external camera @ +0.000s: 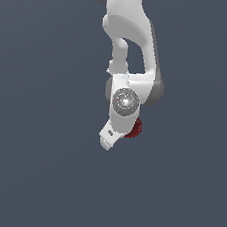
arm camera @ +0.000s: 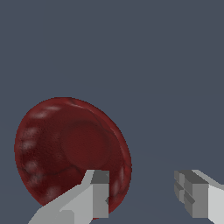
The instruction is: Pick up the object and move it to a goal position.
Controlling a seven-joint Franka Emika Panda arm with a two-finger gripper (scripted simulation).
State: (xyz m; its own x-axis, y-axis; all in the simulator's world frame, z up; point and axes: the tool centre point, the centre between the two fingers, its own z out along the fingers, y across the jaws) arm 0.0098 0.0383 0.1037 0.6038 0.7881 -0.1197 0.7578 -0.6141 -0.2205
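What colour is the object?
Dark red with pale speckles; clearest in the wrist view.

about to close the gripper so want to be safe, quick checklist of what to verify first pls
1. Gripper open: ok, a clear gap shows between the two fingers.
2. Dark red lump in view: ok in the wrist view; in the exterior view it is mostly hidden behind the hand.
3. Lump centred between the fingers: not ok, it sits off to one side, overlapping one finger only.
4. Finger touching the lump: cannot tell.
5. Gripper height over the lump: cannot tell.
6. Goal position marked: not ok, none visible.
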